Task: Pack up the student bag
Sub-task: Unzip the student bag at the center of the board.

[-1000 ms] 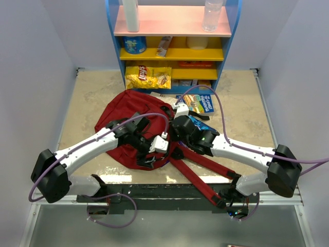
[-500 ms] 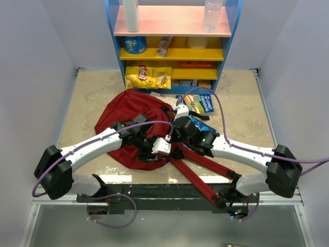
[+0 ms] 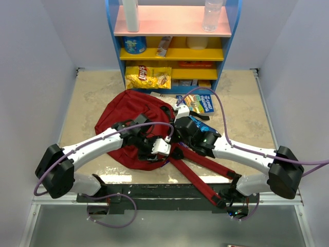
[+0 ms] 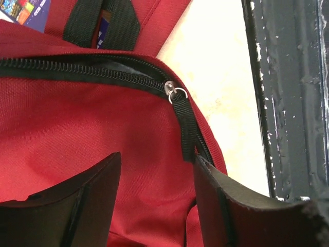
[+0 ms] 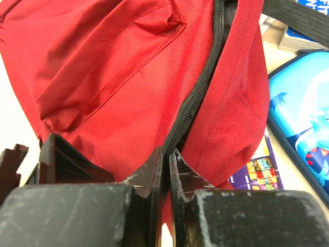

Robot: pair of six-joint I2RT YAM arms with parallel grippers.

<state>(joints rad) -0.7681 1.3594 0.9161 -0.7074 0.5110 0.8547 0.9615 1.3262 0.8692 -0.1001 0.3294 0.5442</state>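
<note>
The student bag [image 3: 128, 110], dark red, lies mid-table with its straps [image 3: 200, 175] trailing toward the near edge. My left gripper [image 3: 152, 154] reaches down to its near side. In the left wrist view the jaws [image 4: 157, 170] stand fairly wide, closing, with red fabric [image 4: 103, 118] between them. That fabric lies just below the zipper pull [image 4: 175, 92] and its black tab. My right gripper [image 3: 176, 135] sits at the bag's right edge. In the right wrist view it [image 5: 167, 152] is shut on the black zipper track [image 5: 198, 98] along the opening's rim.
A blue pencil case [image 3: 198, 126] lies under the right arm, seen close in the right wrist view [image 5: 303, 128]. A blue book [image 3: 198, 103] lies behind it. A shelf [image 3: 175, 51] with a yellow chips bag [image 3: 149, 77] stands at the back. The dark table rail [image 4: 288, 103] runs close by.
The left gripper moved down at the bag's near side and its jaws narrowed over the fabric. The right jaws closed on the zipper edge.
</note>
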